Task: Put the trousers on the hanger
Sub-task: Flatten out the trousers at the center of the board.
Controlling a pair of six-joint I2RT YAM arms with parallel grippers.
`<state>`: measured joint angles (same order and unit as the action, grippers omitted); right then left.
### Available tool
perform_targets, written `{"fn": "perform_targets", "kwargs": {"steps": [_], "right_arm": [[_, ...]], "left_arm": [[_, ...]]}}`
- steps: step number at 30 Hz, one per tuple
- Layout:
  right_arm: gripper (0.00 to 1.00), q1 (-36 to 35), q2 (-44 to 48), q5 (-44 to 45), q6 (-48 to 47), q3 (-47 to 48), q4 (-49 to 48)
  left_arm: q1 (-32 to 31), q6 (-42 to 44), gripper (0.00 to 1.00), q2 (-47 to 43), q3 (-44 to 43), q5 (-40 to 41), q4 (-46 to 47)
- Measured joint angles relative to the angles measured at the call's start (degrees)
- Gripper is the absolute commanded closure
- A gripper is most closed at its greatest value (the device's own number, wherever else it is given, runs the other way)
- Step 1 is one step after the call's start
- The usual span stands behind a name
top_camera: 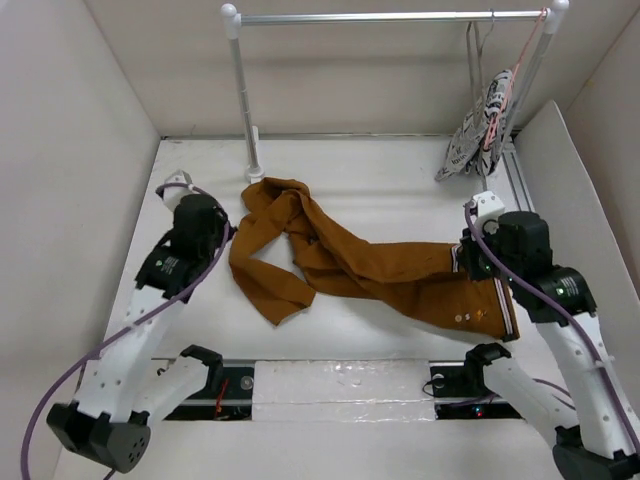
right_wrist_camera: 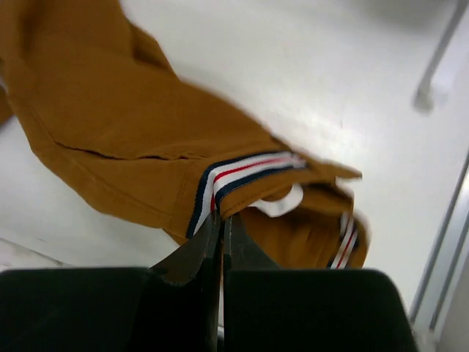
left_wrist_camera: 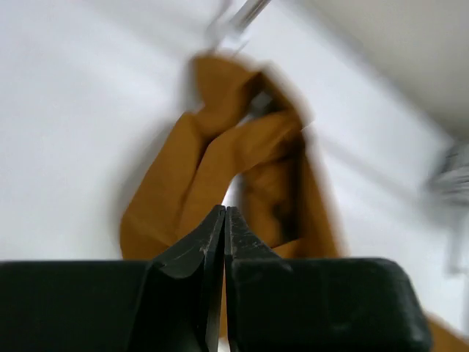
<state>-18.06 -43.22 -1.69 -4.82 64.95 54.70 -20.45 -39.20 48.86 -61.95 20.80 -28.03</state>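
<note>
The rust-brown trousers (top_camera: 380,265) lie crumpled across the table, legs bunched at the left and the striped waistband (right_wrist_camera: 242,170) at the right. My right gripper (top_camera: 458,262) (right_wrist_camera: 222,216) is shut, its tips pinching the waistband's striped trim. Over at the trousers' left edge my left gripper (top_camera: 226,238) (left_wrist_camera: 225,211) is shut too, with nothing visible between its fingers; its view is blurred, with the trouser legs (left_wrist_camera: 212,154) just beyond the tips. The thin grey wire hanger (top_camera: 475,55) hangs from the rod at the back right.
A white clothes rack stands at the back, its post (top_camera: 245,90) just behind the trouser legs. A black-and-white patterned cloth (top_camera: 480,130) hangs at the rod's right end. Walls enclose the table on three sides. A metal rail (top_camera: 340,385) runs along the near edge.
</note>
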Motion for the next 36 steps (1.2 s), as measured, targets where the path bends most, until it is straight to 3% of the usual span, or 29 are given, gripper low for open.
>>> {"fn": "perform_targets", "kwargs": {"steps": [4, 9, 10, 12, 13, 16, 18, 21, 24, 25, 26, 27, 28, 32, 34, 36], "right_arm": [[1.0, 3.5, -2.8, -1.2, -0.2, -4.2, 0.5], [1.0, 4.2, -12.9, -3.7, -1.3, 7.8, -1.0], [1.0, 4.2, -15.3, -4.3, -1.6, 12.3, -1.1], [1.0, 4.2, -18.7, -5.4, -1.9, 19.8, -2.6], [1.0, 4.2, -18.9, -5.8, -2.0, 21.7, -3.6], [1.0, 4.2, -15.3, -5.6, -2.3, 21.6, -4.6], [1.0, 4.3, -11.3, -4.4, -2.7, 19.3, -3.8], [1.0, 4.8, -7.3, -2.5, -3.3, 16.3, -1.8], [1.0, 5.0, -5.9, -1.2, -3.9, 14.8, -0.5], [1.0, 5.0, -5.9, -1.0, -4.0, 14.8, -0.3], [1.0, 5.0, -6.4, -0.9, -4.1, 14.7, -0.3], [1.0, 5.0, -7.0, -0.9, -4.2, 14.7, -0.3], [1.0, 5.0, -7.6, -0.9, -4.3, 14.7, -0.4], [1.0, 5.0, -12.3, -2.0, -4.8, 15.9, -2.0], [1.0, 5.2, -17.6, -3.1, -4.9, 20.6, -1.6], [1.0, 5.4, -25.3, -5.9, -4.6, 30.5, -1.1]], "left_arm": [[2.0, -1.2, 1.0, 4.1, 7.3, -1.1, -3.1], [4.3, -0.6, 1.0, 9.2, 0.2, -3.4, 0.7], [4.8, -0.4, 0.77, 11.4, -2.2, -4.8, 1.3], [5.5, 0.1, 0.58, 15.0, -4.7, -7.3, 3.2], [5.6, -0.1, 0.37, 15.9, -3.8, -8.2, 4.6], [6.1, -2.2, 0.24, 15.1, 6.3, -11.2, 6.5], [6.2, -3.8, 0.23, 13.5, 14.4, -12.8, 5.9], [6.3, -5.4, 0.25, 12.3, 21.8, -14.2, 4.2], [6.3, -6.0, 0.27, 13.5, 23.0, -14.4, 4.8], [6.3, -6.0, 0.42, 14.6, 23.1, -14.4, 5.8], [6.3, -6.2, 0.64, 16.0, 23.3, -14.5, 7.1], [6.3, -6.2, 0.93, 17.5, 23.5, -14.6, 8.3], [6.3, -6.0, 1.0, 19.6, 23.7, -14.5, 9.4], [6.3, -5.2, 1.0, 24.2, 19.9, -12.4, 6.9], [6.6, -3.7, 1.0, 25.3, 11.2, -10.2, 3.6], [7.8, -2.0, 1.0, 27.7, -3.1, -8.5, 1.3]]}}
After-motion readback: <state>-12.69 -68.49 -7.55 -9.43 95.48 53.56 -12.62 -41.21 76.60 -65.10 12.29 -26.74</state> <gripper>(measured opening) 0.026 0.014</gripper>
